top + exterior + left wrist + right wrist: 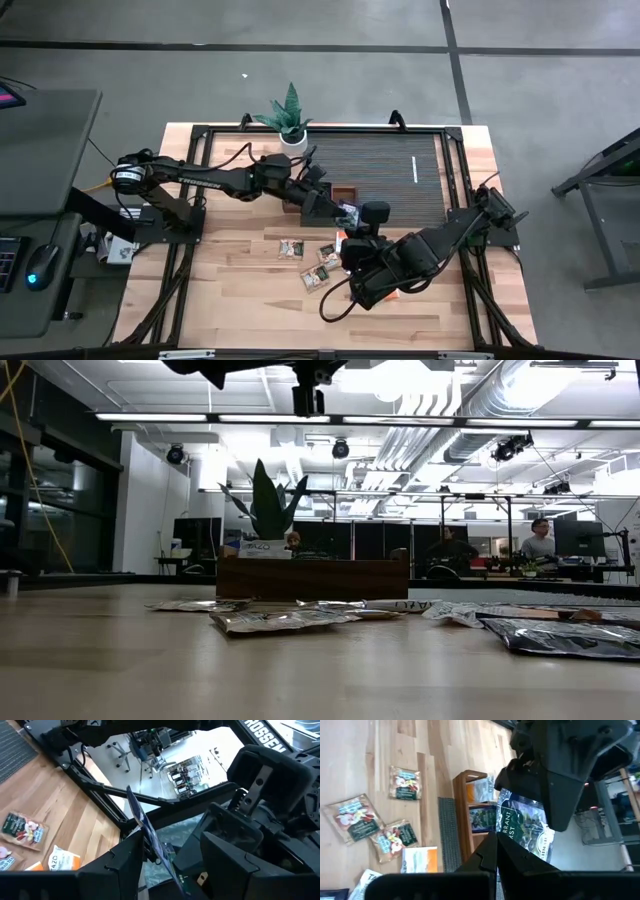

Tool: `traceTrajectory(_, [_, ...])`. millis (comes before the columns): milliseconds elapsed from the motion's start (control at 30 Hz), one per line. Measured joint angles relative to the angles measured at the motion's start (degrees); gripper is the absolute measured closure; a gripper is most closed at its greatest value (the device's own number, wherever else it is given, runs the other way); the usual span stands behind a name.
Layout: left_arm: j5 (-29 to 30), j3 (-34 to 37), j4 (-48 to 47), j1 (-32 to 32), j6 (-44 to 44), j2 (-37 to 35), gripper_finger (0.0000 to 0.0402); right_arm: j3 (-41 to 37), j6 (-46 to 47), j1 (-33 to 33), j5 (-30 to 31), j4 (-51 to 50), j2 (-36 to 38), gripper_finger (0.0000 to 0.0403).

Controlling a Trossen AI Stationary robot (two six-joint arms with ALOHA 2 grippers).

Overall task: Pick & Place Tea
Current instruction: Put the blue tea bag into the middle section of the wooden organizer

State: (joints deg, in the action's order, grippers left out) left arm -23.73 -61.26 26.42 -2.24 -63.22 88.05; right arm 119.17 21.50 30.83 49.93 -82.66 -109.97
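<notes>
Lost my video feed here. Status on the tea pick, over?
Right gripper holds a dark tea sachet edge-on above the wooden tray. Left gripper part open, close alongside. More sachets loose on the table.

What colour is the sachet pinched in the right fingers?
Dark green with a light label: the sachet shows best in the right wrist view.

Both arms (pixel 200 178) showing matte black, blocky angular links; white lettering running along left forearm; black cables trailing beside joints.
</notes>
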Motion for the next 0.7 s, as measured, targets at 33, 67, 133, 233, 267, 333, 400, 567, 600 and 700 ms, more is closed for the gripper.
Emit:
traceTrajectory(33, [0.34,-0.02,-0.30,0.00,0.02,0.00,0.0208,0.00,-0.59,-0.08,-0.74,0.41,0.00,0.0403])
traceTrajectory(67, [0.70,-0.02,-0.83,0.00,0.18,0.00,0.0208,0.00,-1.03,-0.08,-1.37,0.83,-0.02,0.0403])
traceTrajectory(133, [1.37,0.00,-1.38,0.00,0.48,0.00,0.0209,0.00,-1.42,-0.13,-2.10,1.52,0.00,0.0403])
traceTrajectory(233, [1.38,0.00,-1.38,0.00,1.27,0.00,0.0224,0.00,-0.99,-0.11,-2.14,1.52,-0.02,0.0403])
traceTrajectory(267, [1.38,0.00,-1.69,0.00,1.36,0.00,0.0234,0.00,-0.96,-0.11,-2.12,1.52,-0.02,0.0403])
traceTrajectory(333, [1.40,0.00,-2.79,0.00,1.55,0.00,0.0259,0.00,-0.84,-0.11,-2.29,1.52,-0.02,0.0403])
traceTrajectory(400, [1.38,0.00,-3.65,0.00,2.59,0.00,0.0292,0.00,-0.46,-0.11,-2.60,1.52,-0.02,0.0403])
traceTrajectory(567, [1.44,0.00,-4.26,0.00,5.31,0.02,0.0387,0.00,0.52,-0.11,-3.03,1.52,-0.02,0.0403])
traceTrajectory(600, [1.58,-0.01,-4.25,0.00,5.74,0.01,0.0390,0.00,0.56,-0.11,-3.38,1.52,-0.02,0.0403])
traceTrajectory(700, [1.90,0.00,-4.66,0.02,6.90,0.02,0.0387,0.00,2.61,-0.20,-4.85,1.55,-0.02,0.0403])
